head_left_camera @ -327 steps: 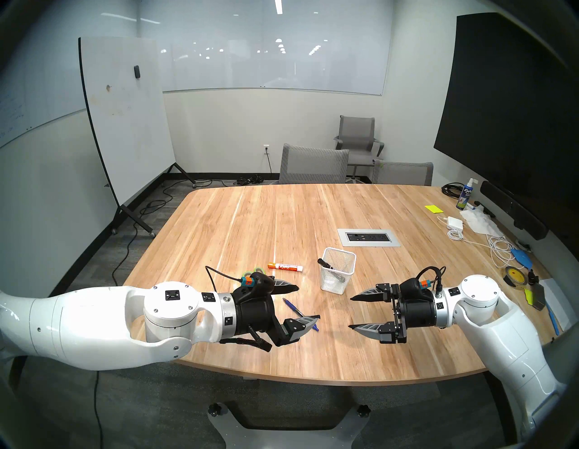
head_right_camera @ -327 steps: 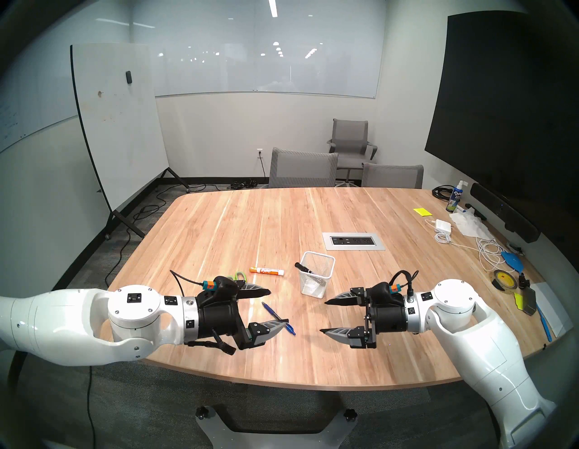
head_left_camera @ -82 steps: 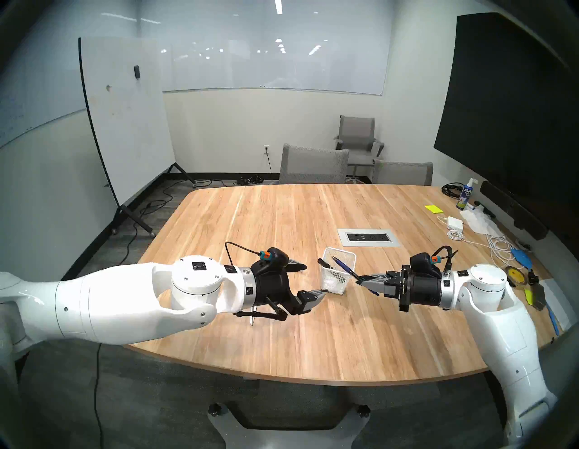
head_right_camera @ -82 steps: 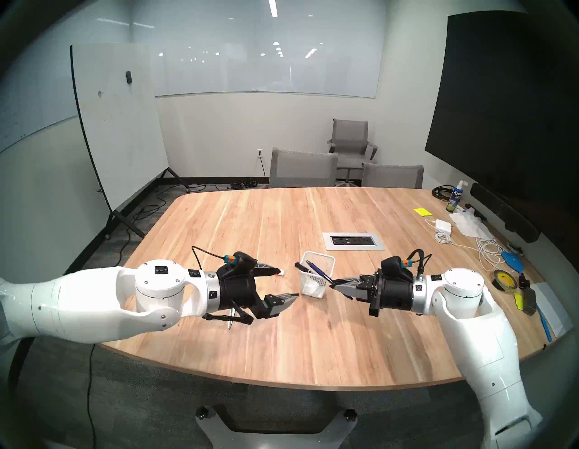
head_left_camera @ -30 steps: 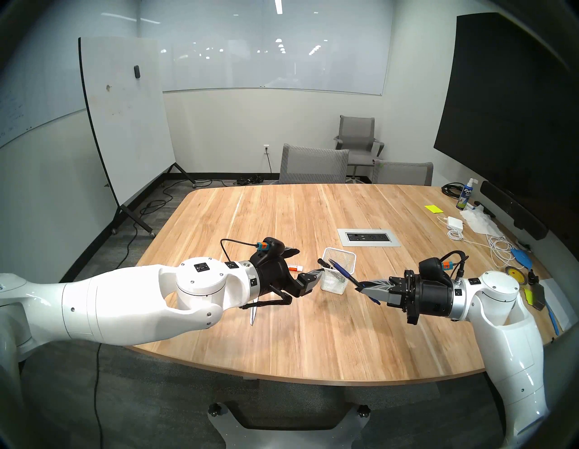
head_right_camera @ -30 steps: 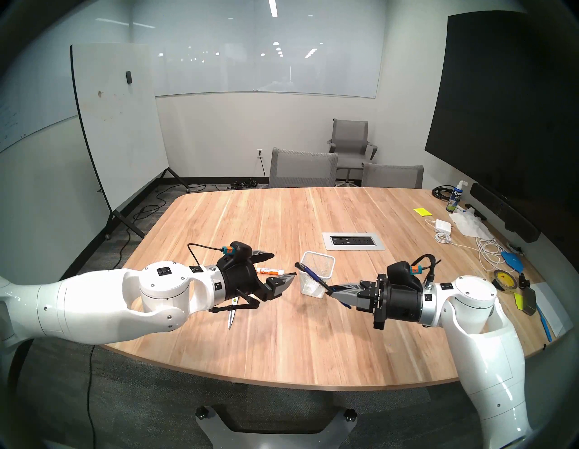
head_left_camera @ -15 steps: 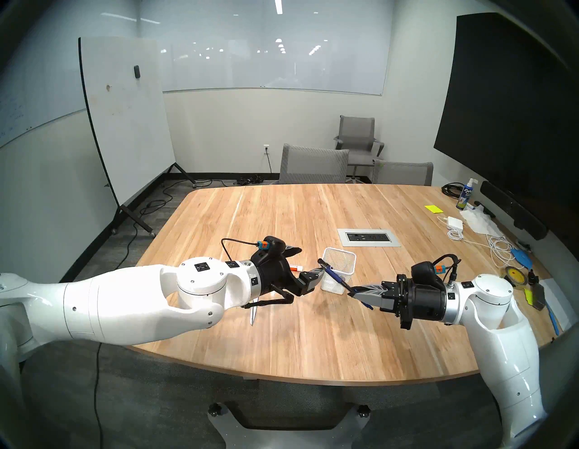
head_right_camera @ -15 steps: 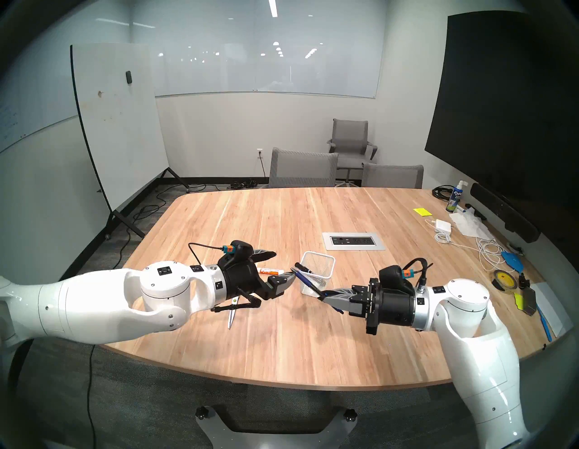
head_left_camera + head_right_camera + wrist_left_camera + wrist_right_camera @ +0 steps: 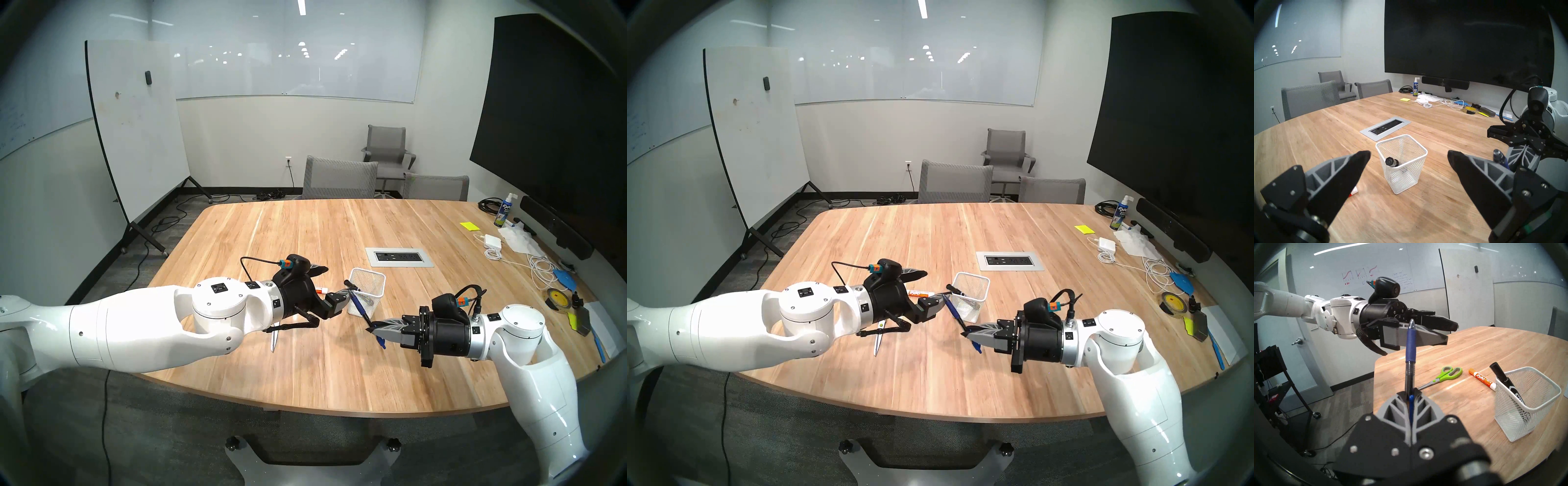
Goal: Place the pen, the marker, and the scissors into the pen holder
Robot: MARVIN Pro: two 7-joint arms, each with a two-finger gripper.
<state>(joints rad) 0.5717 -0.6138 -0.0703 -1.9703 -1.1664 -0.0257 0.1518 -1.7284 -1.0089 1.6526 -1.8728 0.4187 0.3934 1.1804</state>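
The right end effector (image 9: pixel 372 328) is clamped on the pen (image 9: pixel 359 304) near its lower end, holding it in the air above the worktop (image 9: pixel 305 230), on the near side of the pen holder (image 9: pixel 368 292). The pen's long axis is steeply tilted: its upper end leans away from the robot and toward the left arm, its short lower end sticks out below the fingers toward the robot. In the right wrist view the pen (image 9: pixel 1410 358) shows a blue grip sleeve, a dark see-through barrel and a blue end pinched between the grey fingers.

The left end effector (image 9: pixel 1409 157) hangs spread wide, gripping nothing, aimed at the pen holder; the pen's upper end seems almost to touch its near finger, though the angle leaves that unclear.

A black marker (image 9: pixel 1503 378) leans inside the white mesh holder, cap above the rim. The orange marker (image 9: pixel 1481 379) and the green-handled scissors (image 9: pixel 1446 375) lie flat on the worktop, left of the holder.
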